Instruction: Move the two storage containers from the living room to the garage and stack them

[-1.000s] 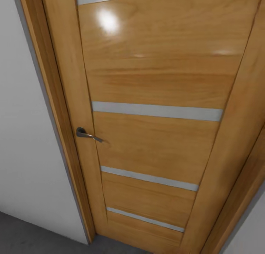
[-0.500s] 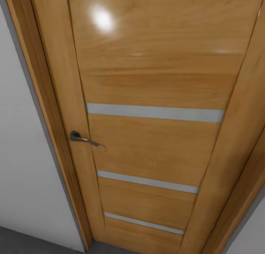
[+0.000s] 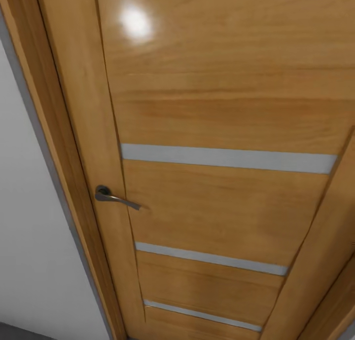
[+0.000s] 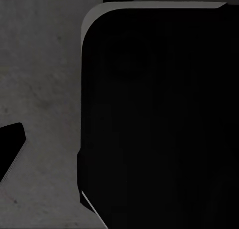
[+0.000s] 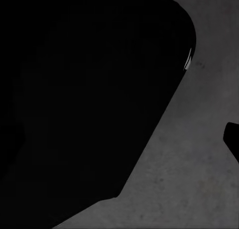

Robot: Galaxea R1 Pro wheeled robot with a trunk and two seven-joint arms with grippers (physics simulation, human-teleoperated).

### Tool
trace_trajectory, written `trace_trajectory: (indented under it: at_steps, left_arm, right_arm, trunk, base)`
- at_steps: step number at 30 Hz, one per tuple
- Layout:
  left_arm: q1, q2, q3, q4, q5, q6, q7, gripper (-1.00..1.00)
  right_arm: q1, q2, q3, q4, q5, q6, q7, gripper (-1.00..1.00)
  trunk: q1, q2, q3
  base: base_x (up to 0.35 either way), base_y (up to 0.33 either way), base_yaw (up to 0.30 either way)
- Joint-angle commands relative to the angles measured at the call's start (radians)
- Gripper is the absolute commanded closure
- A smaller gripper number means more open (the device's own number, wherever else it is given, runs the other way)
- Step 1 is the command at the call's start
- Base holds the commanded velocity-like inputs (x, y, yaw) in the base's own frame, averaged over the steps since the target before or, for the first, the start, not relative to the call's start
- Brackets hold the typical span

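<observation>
Head view: close on a door (image 3: 217, 118) of glossy honey-coloured wood, seen tilted. Three pale grey horizontal strips (image 3: 227, 158) cross its panel, one mid-height and two lower down. A bright light glare (image 3: 135, 23) sits near the top. A dark metal lever handle (image 3: 114, 197) is mounted on the door's left stile, lever pointing toward the panel. The wooden frame (image 3: 47, 113) runs along the door's left edge; beside it, a plain pale grey wall (image 3: 24, 231). A sliver of dark grey floor (image 3: 19, 332) shows at the bottom left corner, below the wall.

Left wrist view: mottled dark grey concrete floor under the arm. A large black rounded body (image 4: 159, 119) covers most of the frame, with a thin lit edge along one side. A small black shape (image 4: 10, 147) juts in at the margin. Cannot tell how the left jaws stand.

Right wrist view: same grey mottled concrete. A big black mass (image 5: 84, 99) with a small glint at its edge. Cannot tell how the right jaws stand.
</observation>
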Motion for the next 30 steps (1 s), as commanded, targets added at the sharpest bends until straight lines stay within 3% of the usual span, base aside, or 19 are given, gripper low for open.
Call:
trace_trajectory:
  at_steps: [1,21,30]
  left_arm:
    - [0.0,0.0,0.0,0.0,0.006,-0.003,0.0,-1.0]
    - [0.0,0.0,0.0,0.0,0.006,-0.003,0.002,-1.0]
    - [0.0,0.0,0.001,0.0,0.006,-0.003,0.002,-1.0]
  right_arm:
    - [0.0,0.0,0.006,0.0,-0.007,-0.003,0.0,-1.0]
    - [0.0,0.0,0.006,0.0,-0.007,-0.003,0.0,-1.0]
    - [0.0,0.0,0.006,0.0,-0.007,-0.003,0.0,-1.0]
  trunk:
    - [0.0,0.0,-0.001]
    - [0.0,0.0,-0.001]
    - [0.0,0.0,-0.001]
  base:
    - [0.032,0.02,-0.196]
    - [0.004,0.002,-0.215]
    - [0.0,0.033,-0.062]
